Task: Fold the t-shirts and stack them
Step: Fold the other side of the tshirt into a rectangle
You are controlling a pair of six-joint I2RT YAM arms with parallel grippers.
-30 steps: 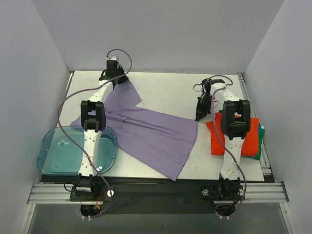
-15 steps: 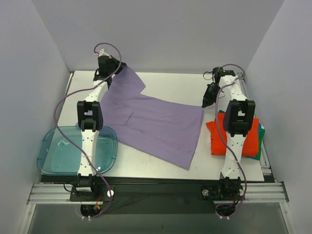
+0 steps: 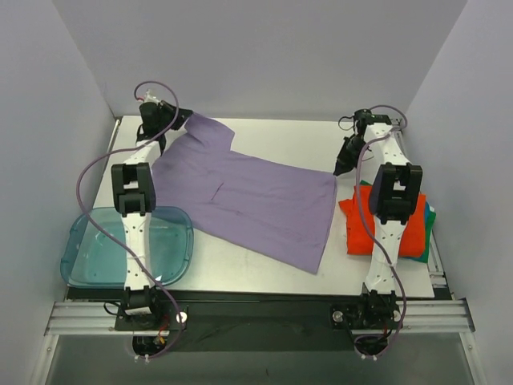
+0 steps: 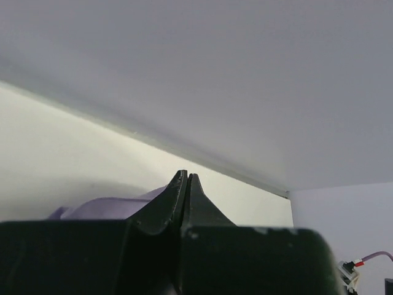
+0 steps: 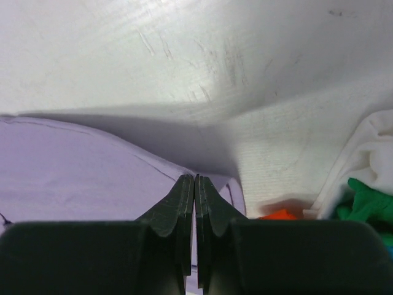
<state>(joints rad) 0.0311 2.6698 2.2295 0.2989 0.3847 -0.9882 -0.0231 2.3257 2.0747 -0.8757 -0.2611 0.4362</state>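
The lavender-purple t-shirt (image 3: 252, 196) lies spread across the table, stretched between both arms. My left gripper (image 3: 186, 119) is shut on its far-left corner near the back wall; the cloth shows beside the shut fingers in the left wrist view (image 4: 104, 206). My right gripper (image 3: 340, 169) is shut on the shirt's right corner; the purple cloth (image 5: 80, 178) runs into the closed jaws. The folded orange-red t-shirt (image 3: 410, 228) lies at the right under the right arm, with the green-teal shirt (image 3: 431, 216) showing as an edge beneath it, also in the right wrist view (image 5: 368, 200).
A translucent blue plastic tray (image 3: 100, 249) sits at the near left, partly under the left arm. The back wall and side walls stand close to both grippers. A white cloth (image 5: 368, 147) shows near the green edge.
Both grippers have pulled the purple shirt toward the back and apart. The left gripper moved left and back toward the corner; the shirt now lies flatter and wider.
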